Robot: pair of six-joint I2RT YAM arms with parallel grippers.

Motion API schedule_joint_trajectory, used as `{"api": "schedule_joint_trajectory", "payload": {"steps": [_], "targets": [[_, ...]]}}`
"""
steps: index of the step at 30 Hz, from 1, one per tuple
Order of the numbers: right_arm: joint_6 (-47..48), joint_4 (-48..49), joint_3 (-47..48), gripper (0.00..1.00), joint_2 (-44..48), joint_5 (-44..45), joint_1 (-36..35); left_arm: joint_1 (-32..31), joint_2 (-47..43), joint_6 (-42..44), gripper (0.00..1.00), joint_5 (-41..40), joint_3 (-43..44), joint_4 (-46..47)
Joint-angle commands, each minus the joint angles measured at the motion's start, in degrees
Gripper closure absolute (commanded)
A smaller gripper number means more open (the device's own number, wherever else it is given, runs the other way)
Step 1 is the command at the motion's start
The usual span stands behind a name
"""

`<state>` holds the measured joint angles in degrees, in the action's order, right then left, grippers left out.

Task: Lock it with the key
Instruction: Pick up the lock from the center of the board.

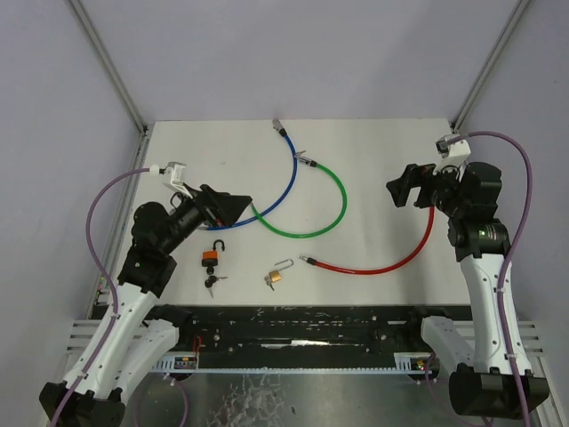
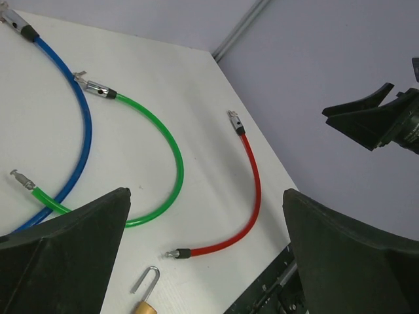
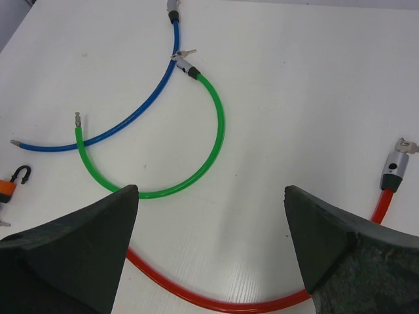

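Left hand point(image 1: 233, 212) and right hand point(image 1: 396, 189) aloft over table point(image 1: 373, 151), each spread wide, empty

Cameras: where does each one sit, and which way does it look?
Top external: up behind the arms, looking down on the white table; the left tool and right tool show, both open.
Left wrist: on the left arm, facing across the curved red cable toward the right tool; own black fingers show.
Right wrist: on the right arm, looking down at the curved green cable; own black fingers show.
Shared: both wrist views see both cables.
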<state>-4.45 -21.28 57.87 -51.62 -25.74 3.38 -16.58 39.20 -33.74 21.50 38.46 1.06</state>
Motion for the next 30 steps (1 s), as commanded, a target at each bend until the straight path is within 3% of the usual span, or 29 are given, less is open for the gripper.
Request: {"api": "schedule_joint_trajectory", "payload": {"steps": [1,13,20,30], "targets": [[0.56,0.92,-0.16,0.0,2.13,2.56,-0.99,1.02,-1.34,-2.0,0.0,6.51,-1.13,4.64],[0.73,4.14,-3.11,0.0,5.78,0.2,-1.56,1.61,-0.59,-5.67,0.0,11.3,-2.69,9.18],[3.32,8.78,-7.32,0.0,7.7,-6.13,-1.71,1.72,-0.92,-8.49,0.0,11.19,-5.02,13.86],[11.41,7.35,-1.57,0.0,-1.88,-17.31,-1.79,1.75,-2.67,-14.02,0.0,10.38,-12.37,31.36]]}}
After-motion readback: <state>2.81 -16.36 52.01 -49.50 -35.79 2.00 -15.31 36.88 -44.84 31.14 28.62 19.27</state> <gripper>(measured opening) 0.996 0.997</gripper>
